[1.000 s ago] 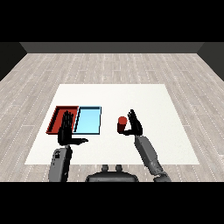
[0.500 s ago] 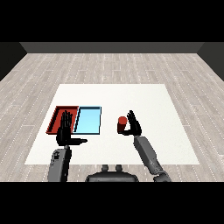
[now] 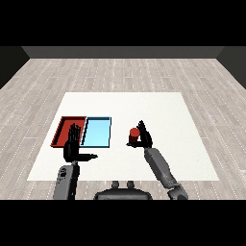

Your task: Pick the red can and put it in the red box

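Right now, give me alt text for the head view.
The right hand is against the red can on the white table, right of the light blue tray and red tray; the left hand hovers open.

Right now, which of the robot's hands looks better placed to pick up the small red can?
The right hand. It sits right beside the small red cylindrical can, fingers around its side. The left hand hovers open over by the flat red tray, beyond the light blue tray, far from the can.

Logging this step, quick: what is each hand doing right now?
Left hand: open, holding nothing.
Right hand: against the red can; whether it is closed on it cannot be told.
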Robot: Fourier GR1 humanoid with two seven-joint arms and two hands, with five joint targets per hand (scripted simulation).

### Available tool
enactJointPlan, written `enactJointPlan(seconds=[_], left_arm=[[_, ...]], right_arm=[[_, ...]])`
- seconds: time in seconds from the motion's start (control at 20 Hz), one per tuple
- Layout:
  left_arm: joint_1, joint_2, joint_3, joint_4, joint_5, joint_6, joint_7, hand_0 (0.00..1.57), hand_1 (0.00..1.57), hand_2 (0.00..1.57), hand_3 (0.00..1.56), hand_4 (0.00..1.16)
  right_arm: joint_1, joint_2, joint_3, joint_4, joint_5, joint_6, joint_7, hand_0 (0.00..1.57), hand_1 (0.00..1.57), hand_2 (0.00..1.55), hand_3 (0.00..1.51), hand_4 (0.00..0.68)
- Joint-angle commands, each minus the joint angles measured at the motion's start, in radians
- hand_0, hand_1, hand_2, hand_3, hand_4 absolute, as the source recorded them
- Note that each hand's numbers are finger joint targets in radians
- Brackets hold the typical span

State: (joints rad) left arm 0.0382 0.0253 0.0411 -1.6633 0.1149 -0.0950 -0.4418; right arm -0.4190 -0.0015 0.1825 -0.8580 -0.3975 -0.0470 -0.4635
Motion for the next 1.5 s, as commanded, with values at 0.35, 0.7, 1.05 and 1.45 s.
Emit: enactJointPlan(seconds=[0.35, 0.7, 1.05, 1.45], left_arm=[[-0.070, 0.036, 0.058, 0.067, 0.045, -0.028, -0.005, 0.00, 0.00, 0.00, 0.00, 0.00], [-0.032, 0.032, 0.050, 0.092, 0.029, -0.044, -0.067, 0.00, 0.00, 0.00, 0.00, 0.00], [-0.037, 0.025, 0.049, 0.028, 0.036, -0.014, -0.013, 0.00, 0.00, 0.00, 0.00, 0.00], [-0.014, 0.035, 0.041, -0.027, 0.046, -0.017, 0.038, 0.00, 0.00, 0.00, 0.00, 0.00]], right_arm=[[-0.089, 0.002, 0.066, 0.164, -0.082, -0.009, -0.080, 0.00, 0.00, 0.00, 0.00, 0.000], [-0.118, 0.001, 0.119, 0.115, -0.117, -0.076, -0.041, 0.00, 0.00, 0.00, 0.00, 0.000], [-0.199, 0.001, 0.068, 0.219, -0.137, -0.049, -0.006, 0.00, 0.00, 0.00, 0.00, 0.000], [-0.227, 0.001, 0.140, 0.308, -0.156, -0.183, -0.078, 1.52, 1.52, 1.50, 1.46, 0.493]])
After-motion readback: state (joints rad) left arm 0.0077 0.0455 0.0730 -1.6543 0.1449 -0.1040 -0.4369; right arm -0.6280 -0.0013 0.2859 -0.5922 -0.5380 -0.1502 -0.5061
